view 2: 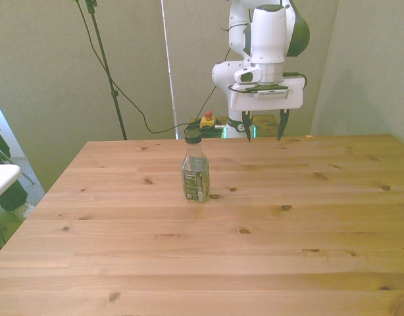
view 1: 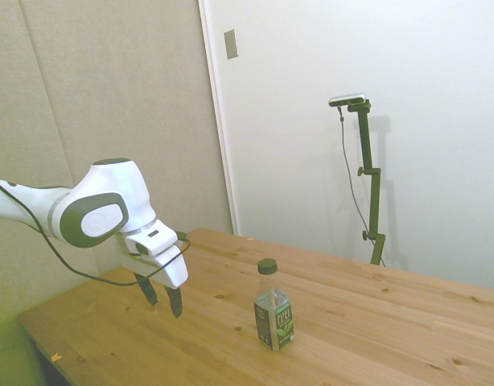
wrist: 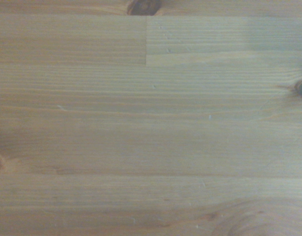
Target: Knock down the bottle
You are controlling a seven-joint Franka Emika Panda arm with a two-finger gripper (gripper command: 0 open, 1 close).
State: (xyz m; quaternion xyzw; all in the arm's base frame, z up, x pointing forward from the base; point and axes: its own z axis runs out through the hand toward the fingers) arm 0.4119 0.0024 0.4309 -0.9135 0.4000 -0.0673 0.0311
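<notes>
Toward the far edge of the tabletop (view 2: 268, 263) I see the small clear plastic bottle (view 2: 195, 170) with its dark green cap and dark green label standing upright, on the front view's left of centre. My white arm's gripper (view 2: 263, 131) hangs above the far edge, fingers spread apart and holding nothing, well apart from the bottle. My wrist camera gives me only bare pine boards (wrist: 151, 128) with dark knots.
</notes>
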